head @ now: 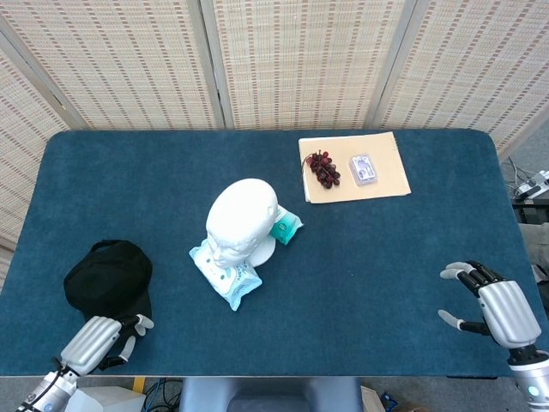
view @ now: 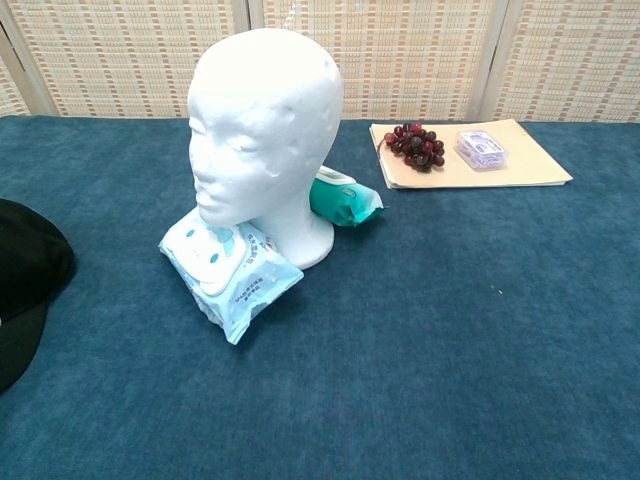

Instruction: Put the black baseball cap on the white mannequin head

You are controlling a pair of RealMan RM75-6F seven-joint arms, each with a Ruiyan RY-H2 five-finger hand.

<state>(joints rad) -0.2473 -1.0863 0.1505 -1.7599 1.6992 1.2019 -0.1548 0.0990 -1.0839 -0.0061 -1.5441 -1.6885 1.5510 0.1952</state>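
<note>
The black baseball cap (head: pixel 110 280) lies on the blue table at the front left; its edge shows at the left border of the chest view as the cap (view: pixel 25 280). The white mannequin head (head: pixel 241 221) stands upright mid-table, its face toward the front left, large in the chest view as the head (view: pixel 262 135). My left hand (head: pixel 99 340) hovers at the front edge just below the cap's brim, fingers apart and holding nothing. My right hand (head: pixel 496 307) hovers open near the front right corner, far from both.
A light blue wipes pack (head: pixel 225 274) leans against the mannequin's base, and a teal pack (head: pixel 286 226) lies behind it. At the back right a tan folder (head: pixel 386 176) carries grapes (head: pixel 323 168) and a small clear box (head: pixel 363 170).
</note>
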